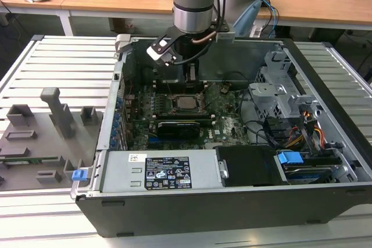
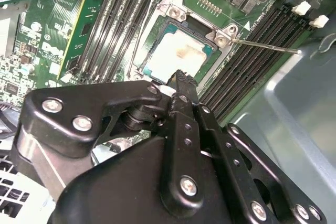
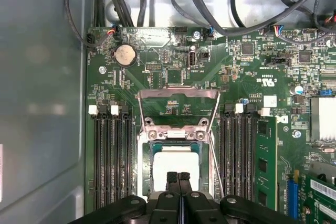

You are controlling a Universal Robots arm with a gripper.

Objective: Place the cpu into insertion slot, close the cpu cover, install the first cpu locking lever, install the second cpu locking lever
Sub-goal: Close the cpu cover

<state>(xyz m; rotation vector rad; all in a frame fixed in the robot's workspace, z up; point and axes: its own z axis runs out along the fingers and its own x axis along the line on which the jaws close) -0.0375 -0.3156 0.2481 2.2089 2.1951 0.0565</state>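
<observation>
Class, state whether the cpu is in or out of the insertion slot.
In: the cpu lies flat within the insertion slot in the first wrist view.

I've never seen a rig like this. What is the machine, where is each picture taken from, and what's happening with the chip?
The machine is a single grey robot arm reaching down into an open black desktop computer case lying on a slatted white table. The exterior view looks on from outside; both wrist views come from cameras riding on the arm, looking past its black end effector at the green motherboard. The small square silver-faced cpu already sits in the black-framed insertion slot. The thin metal cpu cover looks raised, not yet closed over the chip. A thin wire locking lever sticks out beside the socket. The end effector's fingers are shut together, holding nothing, over the chip's edge.
</observation>
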